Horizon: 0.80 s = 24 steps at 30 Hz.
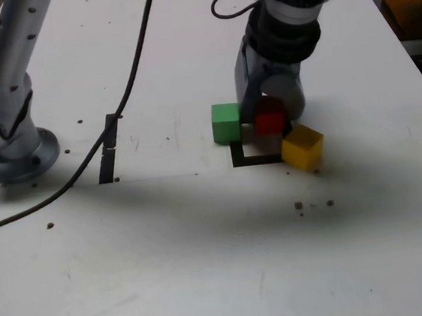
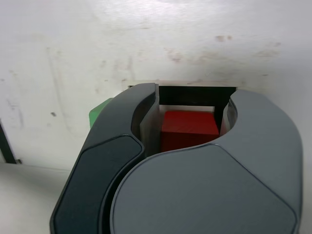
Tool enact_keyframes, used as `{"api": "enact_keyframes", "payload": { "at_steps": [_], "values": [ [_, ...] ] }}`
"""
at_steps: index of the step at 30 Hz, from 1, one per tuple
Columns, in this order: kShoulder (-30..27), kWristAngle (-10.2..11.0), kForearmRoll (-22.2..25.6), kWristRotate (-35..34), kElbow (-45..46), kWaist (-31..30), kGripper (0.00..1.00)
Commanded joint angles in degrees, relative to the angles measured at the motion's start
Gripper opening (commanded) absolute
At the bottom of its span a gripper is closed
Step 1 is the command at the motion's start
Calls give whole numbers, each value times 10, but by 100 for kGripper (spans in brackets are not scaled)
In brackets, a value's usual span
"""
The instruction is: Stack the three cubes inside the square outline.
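In the exterior view my gripper (image 1: pixel 267 114) reaches straight down and is shut on the red cube (image 1: pixel 271 121), held over the far side of the black square outline (image 1: pixel 250 160). The green cube (image 1: pixel 226 122) sits on the outline's left side in that view. At the outline's right side the yellow cube (image 1: pixel 302 147) rests, turned at an angle. The wrist view shows the red cube (image 2: pixel 189 127) between my gripper's (image 2: pixel 191 100) two fingers, the outline's black tape (image 2: pixel 195 95) just beyond it, and a sliver of the green cube (image 2: pixel 100 111) beside one finger.
The arm's grey base (image 1: pixel 14 148) is bolted at the exterior view's left. A black cable (image 1: pixel 125 99) trails across the table past a narrow black strip (image 1: pixel 108 150). Small dark specks (image 1: pixel 299 206) dot the white tabletop. The table's edge (image 1: pixel 420 68) runs along the right.
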Motion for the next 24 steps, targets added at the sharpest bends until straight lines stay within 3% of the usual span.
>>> {"api": "enact_keyframes", "payload": {
  "at_steps": [1, 12, 19, 24],
  "values": [
    [-19, -3, 4, -1, 17, 1, 18],
    [-62, -23, -6, -1, 105, 4, 18],
    [-69, -1, -34, 0, 85, -4, 18],
    [-62, 0, -34, 1, 83, -5, 18]
  ]
}}
